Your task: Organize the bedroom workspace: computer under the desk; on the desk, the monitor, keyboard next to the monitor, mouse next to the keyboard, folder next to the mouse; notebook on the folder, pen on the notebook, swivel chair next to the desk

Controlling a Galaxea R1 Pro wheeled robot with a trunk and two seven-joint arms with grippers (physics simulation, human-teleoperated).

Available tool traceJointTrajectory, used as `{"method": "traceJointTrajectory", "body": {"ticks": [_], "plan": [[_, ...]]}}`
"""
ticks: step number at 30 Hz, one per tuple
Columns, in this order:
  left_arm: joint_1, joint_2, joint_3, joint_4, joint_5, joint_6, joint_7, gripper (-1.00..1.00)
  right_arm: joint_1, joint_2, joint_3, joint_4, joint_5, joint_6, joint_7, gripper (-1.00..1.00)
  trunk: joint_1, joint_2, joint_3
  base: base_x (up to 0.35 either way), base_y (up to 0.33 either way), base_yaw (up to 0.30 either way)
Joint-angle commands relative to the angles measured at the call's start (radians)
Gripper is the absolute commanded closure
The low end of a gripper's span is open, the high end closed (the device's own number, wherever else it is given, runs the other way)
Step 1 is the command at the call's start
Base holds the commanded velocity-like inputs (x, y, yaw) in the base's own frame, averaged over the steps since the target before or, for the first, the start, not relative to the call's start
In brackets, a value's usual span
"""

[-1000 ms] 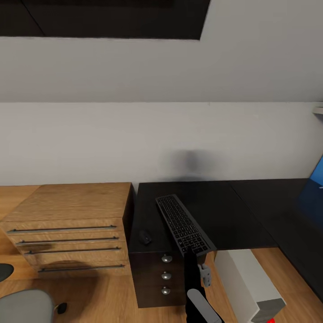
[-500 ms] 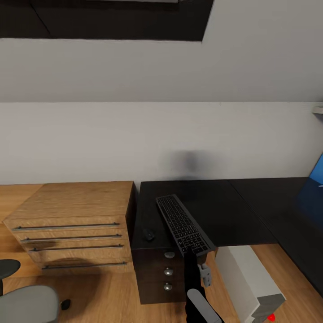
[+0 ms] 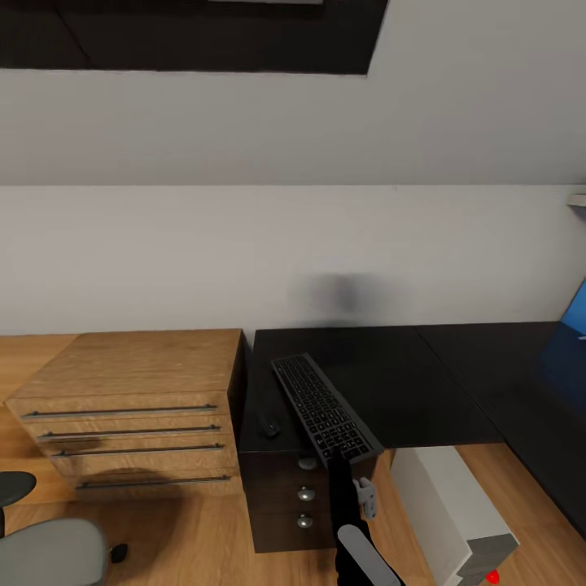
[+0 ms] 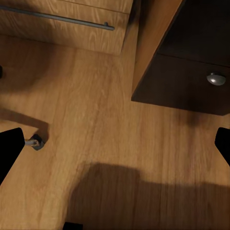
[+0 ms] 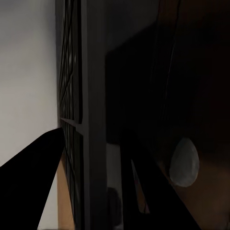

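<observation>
The dark-grey keyboard (image 3: 320, 404) sits slanted over the left end of the black desk (image 3: 407, 374), its near end jutting past the front edge. My right gripper (image 3: 335, 457) is shut on that near end. In the right wrist view the keyboard's edge (image 5: 87, 110) runs between the two black fingers (image 5: 28, 191). The small black mouse (image 3: 270, 426) rests on the desk just left of the keyboard. Under the desk to the right stands the light-grey computer (image 3: 452, 509). Part of the swivel chair's grey seat (image 3: 49, 555) is at the lower left. My left gripper (image 4: 115, 148) hangs open over the floor.
A light wooden drawer cabinet (image 3: 122, 391) stands against the desk's left side. The desk's black drawers (image 3: 303, 496) with round knobs (image 5: 184, 163) are below the keyboard. A chair castor (image 4: 36, 142) rests on the plank floor. The blue monitor screen (image 3: 574, 325) is at far right.
The right gripper has shifted the keyboard a little to the left, closer to the mouse. Earlier the view itself shifted slightly; mouse, computer and cabinet stayed put.
</observation>
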Motion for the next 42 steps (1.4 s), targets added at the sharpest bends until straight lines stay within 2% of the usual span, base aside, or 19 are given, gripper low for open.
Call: {"method": "traceJointTrajectory", "body": {"ticks": [1,7,27,28,42], "plan": [[0.0,0.0,-0.002,0.002,0.009,0.0,0.006,-1.0,-0.001,0.0,0.003,0.001,-0.019,-0.003,0.006,1.0,0.0,-0.001,-0.001,0.179,0.0,0.0],[0.0,0.0,-0.004,0.014,0.008,0.0,0.006,-1.0,-0.001,0.0,0.003,0.001,-0.019,-0.001,0.006,1.0,0.0,-0.001,-0.001,0.135,0.0,0.0],[0.0,0.0,-0.004,0.015,0.008,0.0,0.006,-1.0,-0.001,0.0,0.003,0.0,-0.019,0.0,0.001,1.0,0.0,-0.001,-0.001,0.003,0.0,0.0],[0.0,0.0,-0.004,0.015,0.008,0.0,0.006,-1.0,-0.001,0.0,0.003,0.0,-0.019,0.0,0.001,-1.0,0.0,-0.001,-0.001,0.0,0.0,0.0],[0.0,0.0,-0.004,0.015,0.008,0.0,0.006,-1.0,-0.001,0.0,0.003,0.0,-0.019,-0.001,0.0,-1.0,0.0,-0.001,-0.001,-0.033,0.0,0.0]]}}
